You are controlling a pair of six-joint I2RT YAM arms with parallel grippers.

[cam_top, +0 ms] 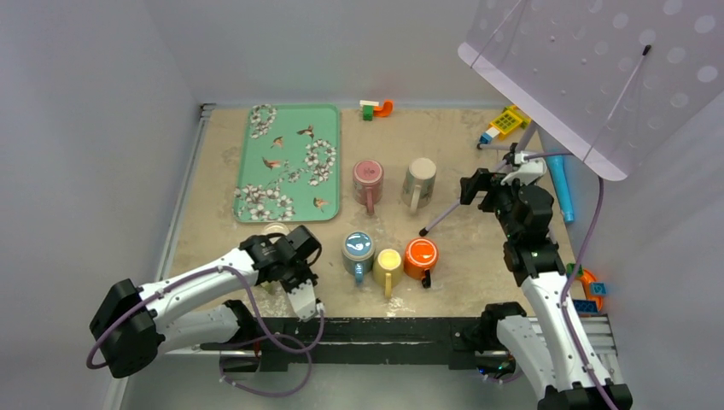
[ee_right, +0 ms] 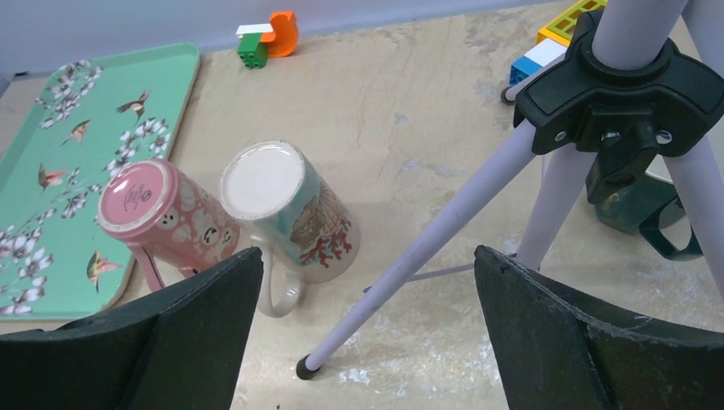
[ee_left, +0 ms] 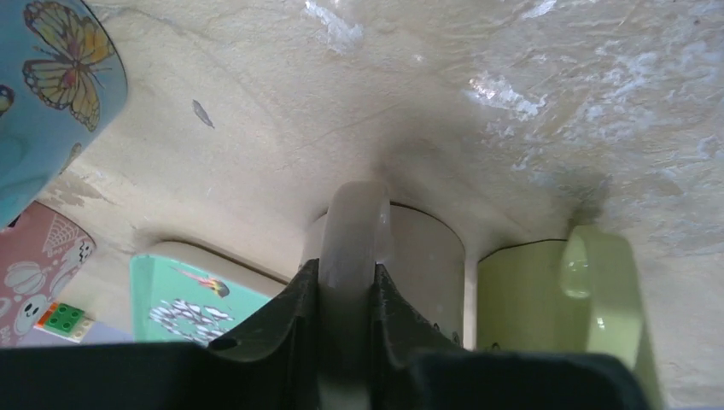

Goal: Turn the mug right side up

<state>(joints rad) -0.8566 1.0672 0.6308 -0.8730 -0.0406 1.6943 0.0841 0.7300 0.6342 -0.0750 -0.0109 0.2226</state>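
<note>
Clamping left end effector (ee_left: 347, 273) on cream mug (ee_left: 424, 256) by handle.

Top view: my left gripper (cam_top: 274, 243) covers most of the cream mug (cam_top: 275, 228), only a sliver of rim shows. Left wrist: my fingers (ee_left: 282, 335) and the frame edge cut off its body behind the handle (ee_left: 352, 231). The blue butterfly mug (ee_left: 51, 94), left of the cream mug, is cropped too.
</note>
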